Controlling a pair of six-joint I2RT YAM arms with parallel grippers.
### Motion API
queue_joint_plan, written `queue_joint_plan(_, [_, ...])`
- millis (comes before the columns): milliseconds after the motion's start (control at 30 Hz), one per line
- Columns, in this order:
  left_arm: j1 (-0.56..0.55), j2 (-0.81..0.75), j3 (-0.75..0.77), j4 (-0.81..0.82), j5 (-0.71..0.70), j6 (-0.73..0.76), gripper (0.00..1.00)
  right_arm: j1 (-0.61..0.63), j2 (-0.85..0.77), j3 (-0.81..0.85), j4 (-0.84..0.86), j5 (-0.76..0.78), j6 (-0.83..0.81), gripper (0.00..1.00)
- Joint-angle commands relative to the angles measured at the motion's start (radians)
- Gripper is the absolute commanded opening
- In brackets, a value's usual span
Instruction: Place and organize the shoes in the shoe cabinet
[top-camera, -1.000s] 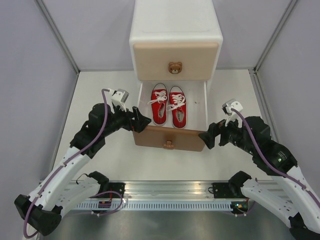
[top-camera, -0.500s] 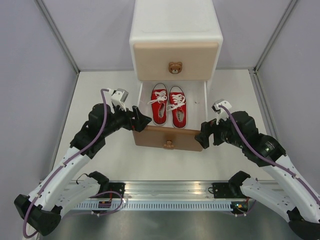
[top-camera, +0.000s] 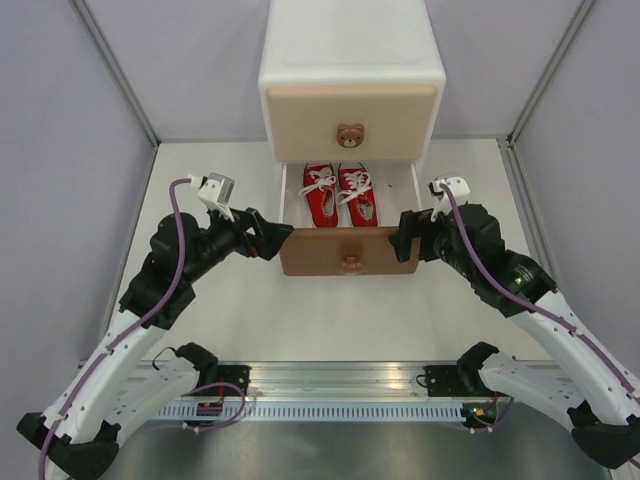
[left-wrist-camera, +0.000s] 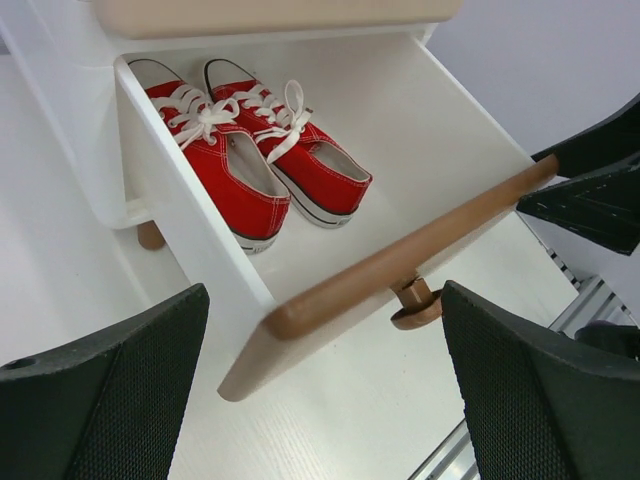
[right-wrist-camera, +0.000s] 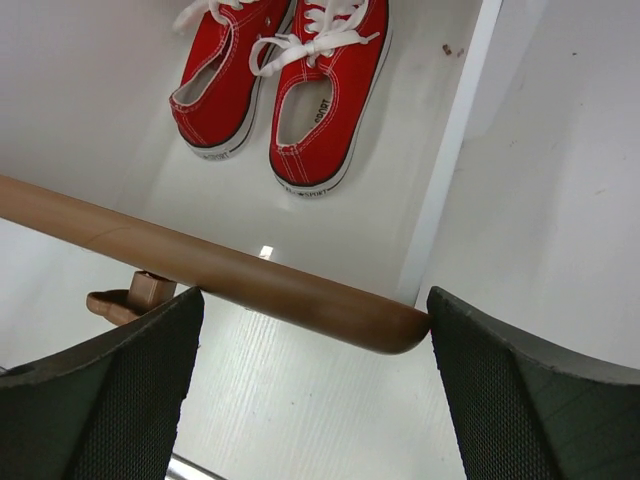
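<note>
The white shoe cabinet (top-camera: 350, 60) stands at the back, its beige upper drawer shut. Its lower drawer is partly pulled out, with a pair of red shoes (top-camera: 340, 192) side by side inside, toes toward the cabinet. My left gripper (top-camera: 280, 240) is open at the left end of the brown drawer front (top-camera: 345, 252). My right gripper (top-camera: 403, 245) is open at the right end. In the left wrist view the front's corner (left-wrist-camera: 260, 345) lies between the fingers, the red shoes (left-wrist-camera: 250, 160) behind it. In the right wrist view the right finger (right-wrist-camera: 520, 390) touches the front's end (right-wrist-camera: 385, 325).
A bear-shaped knob (top-camera: 350, 264) sticks out of the brown front toward me. A second one (top-camera: 350, 135) sits on the beige drawer. Grey walls close in the white table (top-camera: 200, 330) on both sides. A metal rail (top-camera: 340, 385) runs along the near edge.
The lower drawer has slid partway back into the cabinet. The left gripper has risen, and the right one has moved toward the cabinet with its front and come in against the right end.
</note>
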Motion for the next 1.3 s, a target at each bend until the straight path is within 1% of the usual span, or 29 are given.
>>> queue_joint_plan(0, [-0.006,-0.005,0.020,-0.040,-0.032,0.032,1.00,-0.005,0.027,0.021,0.137,0.032,0.026,0.95])
queue_joint_plan(100, [-0.006,-0.005,-0.023,-0.052,0.007,0.047,1.00,-0.005,0.007,0.002,0.128,0.009,0.032,0.95])
queue_joint_plan(200, [-0.006,-0.011,-0.058,-0.054,0.089,0.058,1.00,-0.005,-0.040,-0.021,0.108,0.003,0.031,0.95])
queue_joint_plan(300, [-0.006,-0.005,-0.089,-0.055,0.097,0.075,1.00,-0.005,-0.068,-0.044,0.077,0.003,0.036,0.96])
queue_joint_plan(400, [-0.006,0.021,-0.103,-0.055,0.056,0.076,1.00,-0.005,-0.076,-0.082,0.083,-0.006,0.048,0.95])
queue_joint_plan(533, [-0.008,0.077,-0.095,-0.047,-0.065,0.060,1.00,-0.005,-0.057,-0.123,0.132,-0.004,0.052,0.95])
queue_joint_plan(567, [-0.008,0.102,-0.086,-0.040,-0.103,0.054,1.00,-0.005,-0.048,-0.146,0.172,0.036,0.054,0.95])
queue_joint_plan(667, [-0.006,0.148,-0.066,-0.012,-0.146,0.044,1.00,-0.006,-0.011,-0.171,0.235,0.133,0.043,0.95])
queue_joint_plan(700, [-0.008,0.181,-0.052,0.012,-0.198,0.028,1.00,-0.006,0.001,-0.171,0.279,0.153,0.031,0.96])
queue_joint_plan(767, [-0.006,0.217,-0.038,0.035,-0.248,0.008,1.00,-0.010,0.044,-0.166,0.327,0.190,0.022,0.96])
queue_joint_plan(800, [-0.006,0.252,-0.025,0.066,-0.292,-0.009,1.00,-0.013,0.061,-0.162,0.374,0.210,0.020,0.96])
queue_joint_plan(900, [-0.006,0.306,0.000,0.141,-0.356,-0.046,1.00,-0.031,0.125,-0.145,0.468,0.242,0.022,0.96])
queue_joint_plan(1067, [-0.006,0.438,0.052,0.250,-0.406,-0.078,1.00,-0.094,0.245,-0.124,0.609,0.257,0.057,0.97])
queue_joint_plan(1233, [0.003,0.545,0.120,0.302,-0.475,-0.094,1.00,-0.140,0.357,-0.096,0.691,0.259,0.103,0.98])
queue_joint_plan(1267, [0.008,0.570,0.129,0.336,-0.482,-0.104,1.00,-0.146,0.371,-0.084,0.700,0.262,0.109,0.98])
